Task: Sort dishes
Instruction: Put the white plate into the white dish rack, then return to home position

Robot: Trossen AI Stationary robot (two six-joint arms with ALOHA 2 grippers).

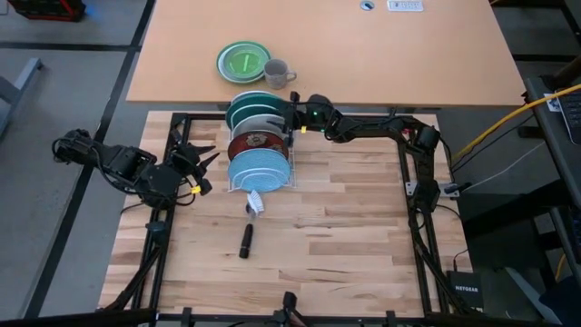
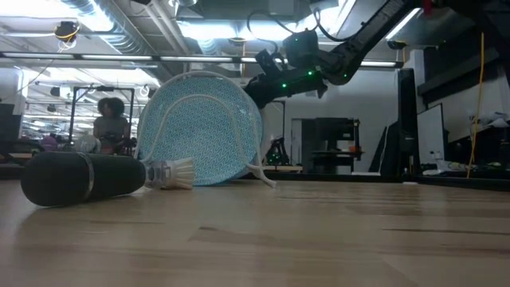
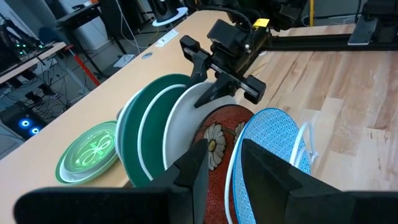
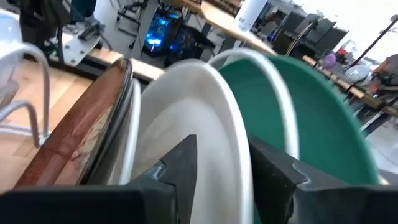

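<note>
**Right arm is on the white plate's rim, so lift it straight up**

High view: all four dishes stand on edge in the wire rack, just above table centre. From the 12 o'clock end down you've got the teal plate, white plate, dark red plate and blue speckled plate. Your right gripper reaches in from 3 o'clock to the white plate's edge. The left gripper sits just off the rack at 9 o'clock, fingers spread, holding nothing.

Low view: mostly the blue speckled plate blocking everything behind it, with the right gripper up at its 1 o'clock. The dark cylinder lies in front. No help on the grip.

Left wrist view: this one shows the side-on spacing the overhead can't. The white plate is squeezed between the teal plate and the dark red plate, with the right gripper on its top rim.

Right wrist view: the only one showing the fingers straddling the white plate rim, one each side. I'd say they're part open around it.

My take: once they're closed, pull straight up along the slot, no twisting, or you'll drag the neighbours.
</note>
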